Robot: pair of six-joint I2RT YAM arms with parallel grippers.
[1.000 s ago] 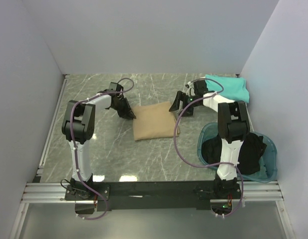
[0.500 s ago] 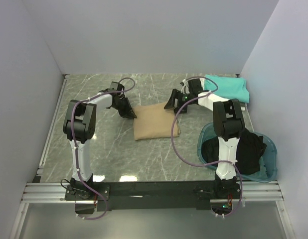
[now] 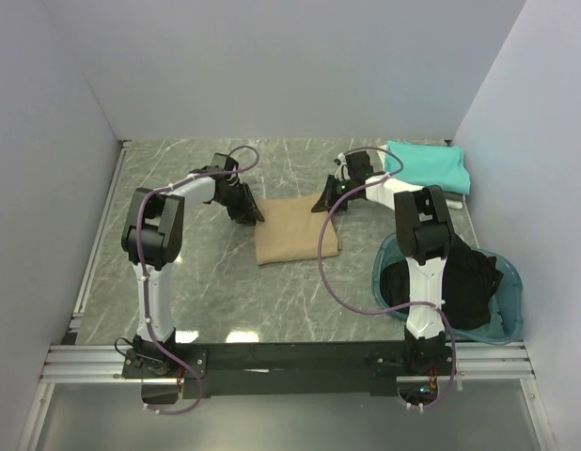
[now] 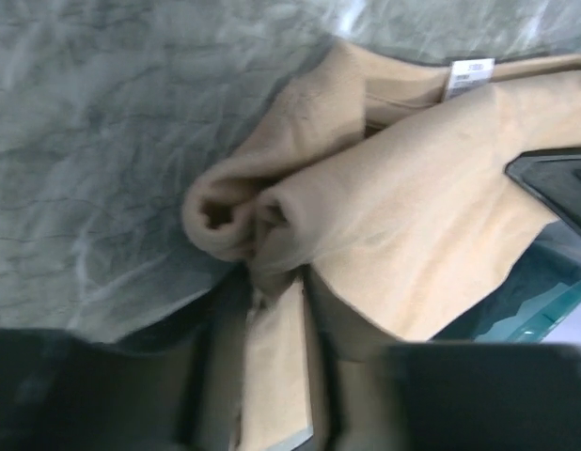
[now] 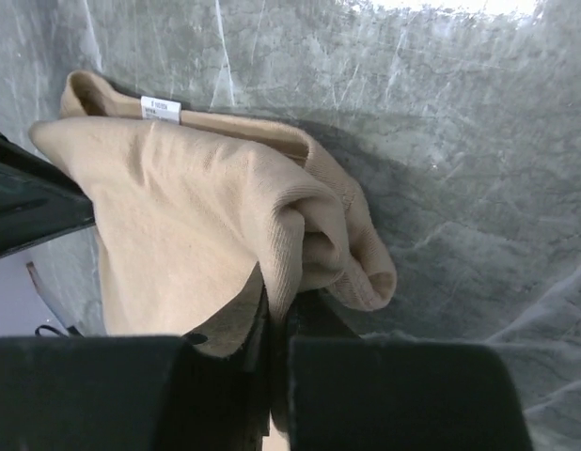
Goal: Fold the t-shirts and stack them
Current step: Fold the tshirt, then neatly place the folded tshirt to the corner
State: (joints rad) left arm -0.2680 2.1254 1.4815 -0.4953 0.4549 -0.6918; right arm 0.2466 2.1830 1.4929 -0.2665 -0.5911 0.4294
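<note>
right claw (image 5: pixel 276 315) clamped on tan t-shirt (image 3: pixel 295 240) far-right corner | left claw (image 4: pixel 272 301) at far-left corner, grip unclear | lies mid bench (image 3: pixel 178 272), strung between both

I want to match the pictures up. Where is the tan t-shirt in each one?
Top external: tan t-shirt lies in the middle of the picture.
Left wrist: tan t-shirt fills the centre and right, bunched at the bottom middle.
Right wrist: tan t-shirt fills the left and centre.
Shared landmark: the grey marbled table under it.
</note>
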